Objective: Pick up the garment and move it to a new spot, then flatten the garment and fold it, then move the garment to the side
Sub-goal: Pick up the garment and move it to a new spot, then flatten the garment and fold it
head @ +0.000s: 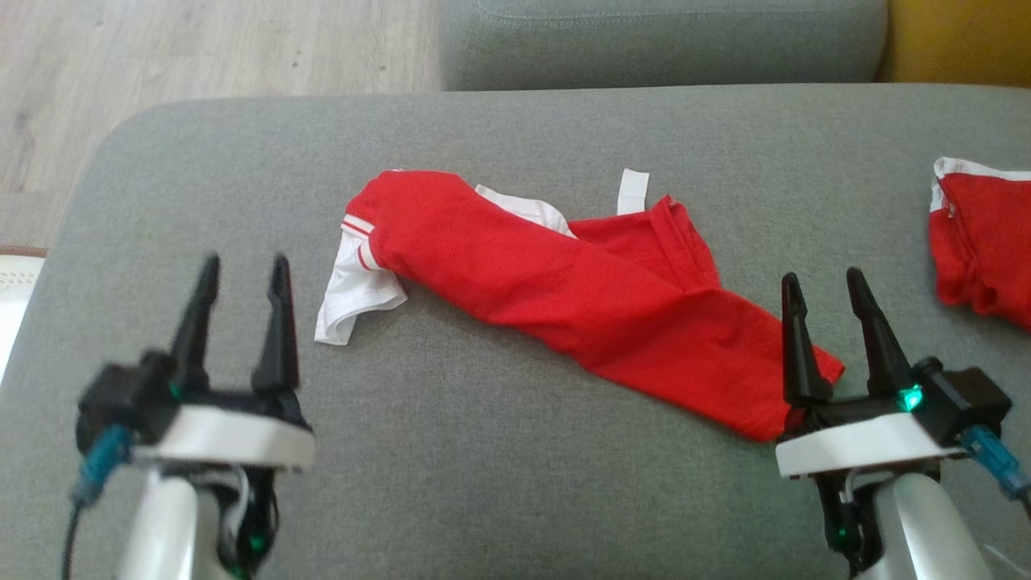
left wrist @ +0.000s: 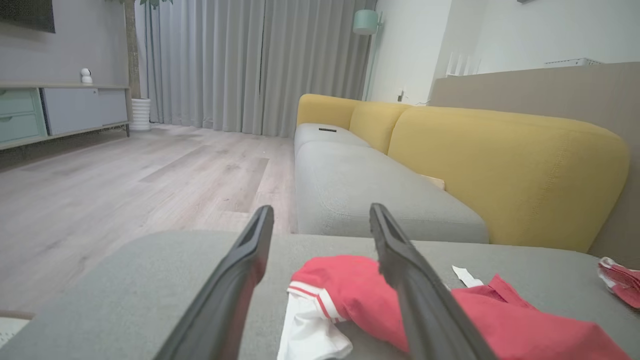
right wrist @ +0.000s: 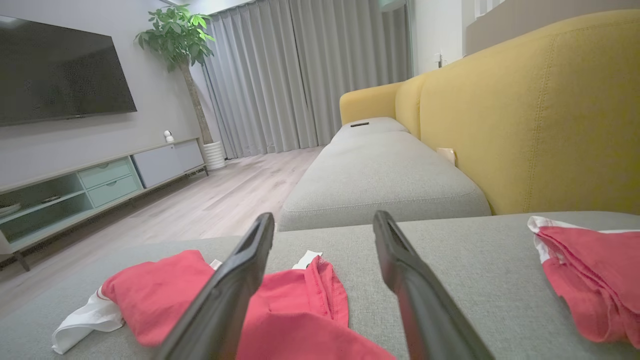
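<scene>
Two tools hovered low over the near edge of a broad grey upholstered seat (head: 499,475). The left tool (head: 246,259) had its fingers spread apart with nothing between them, and the right tool (head: 822,275) was likewise spread and empty. The red garment (head: 564,298) lay crumpled on the middle of that seat, running slantwise from far left to near right, where its lower end reached the right tool. A white sleeve (head: 354,294) with red stripes at the cuff spilled from its left end, just ahead and to the right of the left tool. A small white strip (head: 633,192), possibly a label, stuck out at its far edge; any print on it was too small to read. A second red garment (head: 983,242) with white trim sat well apart at the seat's right edge.

Beyond the seat ran a sofa with grey sofa cushions (left wrist: 360,185) and a mustard-yellow backrest (left wrist: 500,160). A small dark flat object (right wrist: 359,124) lay on its farthest cushion. A pale wooden floor (left wrist: 125,175) stretched off to the left toward floor-length grey curtains (left wrist: 240,60). Along the left wall stood a long low cabinet (right wrist: 100,180) with pale green drawers and a small round white device (right wrist: 168,136) on top, below a dark television (right wrist: 55,75). A leafy potted tree (right wrist: 180,35) rose from a white ribbed pot (right wrist: 214,154) beside the curtains, and a lamp with a pale green shade (left wrist: 366,22) stood past the sofa's far end
</scene>
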Motion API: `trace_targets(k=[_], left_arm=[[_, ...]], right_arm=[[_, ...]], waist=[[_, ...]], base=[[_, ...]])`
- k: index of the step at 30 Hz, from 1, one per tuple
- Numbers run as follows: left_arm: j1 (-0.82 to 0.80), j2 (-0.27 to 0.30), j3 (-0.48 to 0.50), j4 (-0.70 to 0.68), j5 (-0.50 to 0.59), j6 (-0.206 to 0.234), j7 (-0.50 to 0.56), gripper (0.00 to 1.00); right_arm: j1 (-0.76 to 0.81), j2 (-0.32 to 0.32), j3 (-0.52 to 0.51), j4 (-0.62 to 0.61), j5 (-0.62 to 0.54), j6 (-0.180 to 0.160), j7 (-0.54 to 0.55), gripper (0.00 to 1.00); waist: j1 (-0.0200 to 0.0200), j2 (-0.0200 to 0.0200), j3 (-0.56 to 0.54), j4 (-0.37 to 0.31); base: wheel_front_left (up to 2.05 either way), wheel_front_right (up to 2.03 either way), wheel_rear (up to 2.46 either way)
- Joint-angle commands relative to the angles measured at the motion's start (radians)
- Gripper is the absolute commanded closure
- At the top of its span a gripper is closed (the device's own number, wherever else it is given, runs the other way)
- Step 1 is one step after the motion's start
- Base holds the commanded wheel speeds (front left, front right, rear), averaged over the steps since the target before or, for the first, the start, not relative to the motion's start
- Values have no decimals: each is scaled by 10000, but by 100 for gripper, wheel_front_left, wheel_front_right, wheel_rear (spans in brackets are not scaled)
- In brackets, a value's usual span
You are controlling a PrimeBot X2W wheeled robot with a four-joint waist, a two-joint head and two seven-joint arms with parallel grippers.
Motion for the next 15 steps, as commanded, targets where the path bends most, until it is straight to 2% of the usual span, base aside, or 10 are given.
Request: trace_targets(k=[1, 9, 15], left_arm=[[-31, -54, 330, -519, 32, -58, -51, 0], [316, -348, 60, -845, 147, -127, -51, 0], [-183, -362, -157, -864, 25, -156, -51, 0]], right_arm=[[-89, -35, 175, -337, -88, -9, -107, 0], [-206, -35, 108, -313, -395, -9, -107, 0], [-1254, -35, 116, 247, -1120, -9, -49, 0]], waist=[[0, 0, -38, 23], [0, 0, 244, 198], [0, 0, 873, 558]], base=[[0, 0, 0], [0, 0, 0], [0, 0, 0]])
